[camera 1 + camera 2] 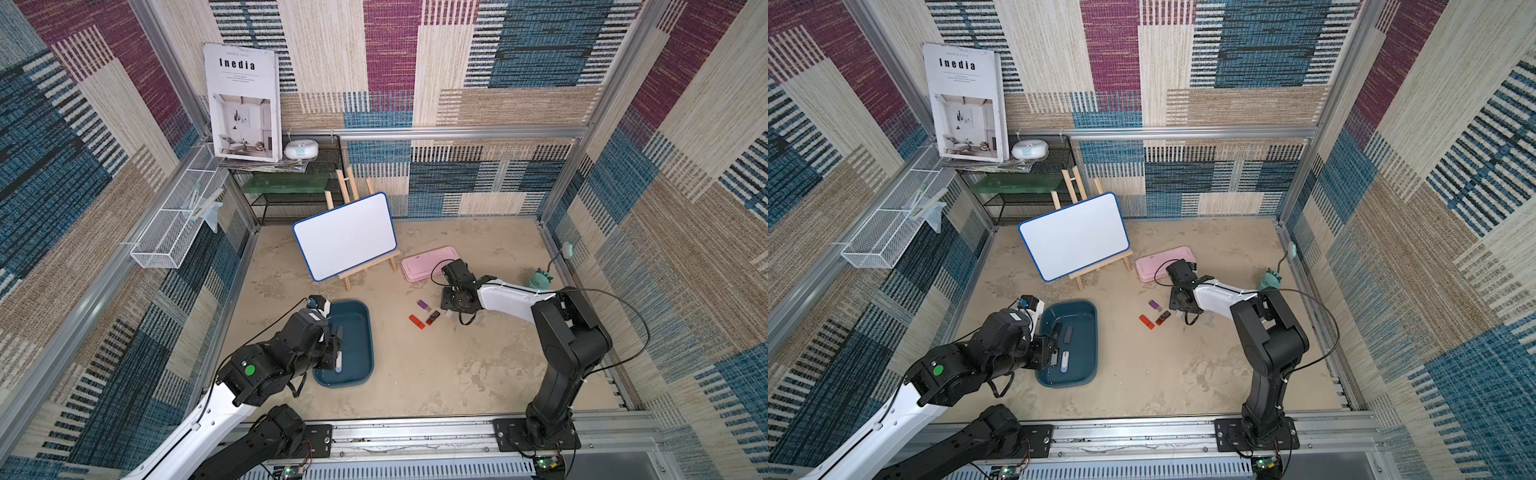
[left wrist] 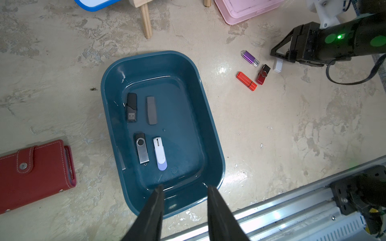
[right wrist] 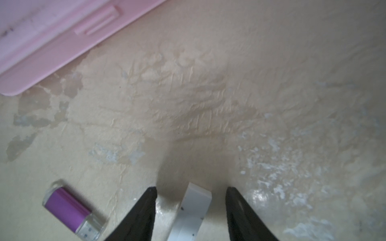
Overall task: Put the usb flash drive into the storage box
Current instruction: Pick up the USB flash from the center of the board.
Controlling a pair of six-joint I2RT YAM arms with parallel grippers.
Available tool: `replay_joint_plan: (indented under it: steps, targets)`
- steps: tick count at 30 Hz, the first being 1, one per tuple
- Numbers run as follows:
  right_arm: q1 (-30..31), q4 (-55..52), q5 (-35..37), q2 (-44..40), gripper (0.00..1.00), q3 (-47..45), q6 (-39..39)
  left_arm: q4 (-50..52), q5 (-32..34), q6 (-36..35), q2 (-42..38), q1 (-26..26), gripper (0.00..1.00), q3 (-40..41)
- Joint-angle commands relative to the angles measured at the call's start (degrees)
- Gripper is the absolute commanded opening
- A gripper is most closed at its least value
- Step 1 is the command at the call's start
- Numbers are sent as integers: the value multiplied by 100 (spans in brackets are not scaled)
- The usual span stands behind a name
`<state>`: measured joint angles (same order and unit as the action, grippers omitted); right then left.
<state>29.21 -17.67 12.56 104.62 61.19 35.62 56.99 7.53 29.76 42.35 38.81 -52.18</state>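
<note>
The storage box (image 1: 357, 332) (image 1: 1084, 332) is a dark teal tray on the left of the table, with several usb flash drives lying in it (image 2: 159, 153). My left gripper (image 2: 183, 186) hovers open over the box's near end, with nothing between its fingers. A white usb flash drive (image 3: 194, 208) (image 2: 278, 65) lies on the table between the fingers of my right gripper (image 3: 191, 188). Those jaws stand open, with a gap on each side of the drive. Beside it lie a purple drive (image 1: 422, 305) (image 3: 69, 210), an orange-red one (image 1: 416, 321) and a dark red swivel one (image 1: 432, 318).
A flat pink case (image 1: 428, 262) lies behind my right gripper. A whiteboard on a wooden easel (image 1: 345, 235) stands mid-table. A red wallet (image 2: 35, 175) lies left of the box. A green lamp (image 1: 540, 278) stands at the right wall, and a metal rail (image 1: 415, 432) runs along the front.
</note>
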Motion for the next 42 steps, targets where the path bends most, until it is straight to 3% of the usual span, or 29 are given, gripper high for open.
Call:
replay_joint_plan:
  steps: [1,24,42]
  targets:
    - [140,-542,-101,208,55,33,77,-61,3,-59,-7,3,39,-3]
    - [377,-691,29,-130,50,-487,253,-62,2,-50,13,1,40,-9]
    - [389,-584,-10,-167,13,-383,96,-69,18,-56,14,3,40,6]
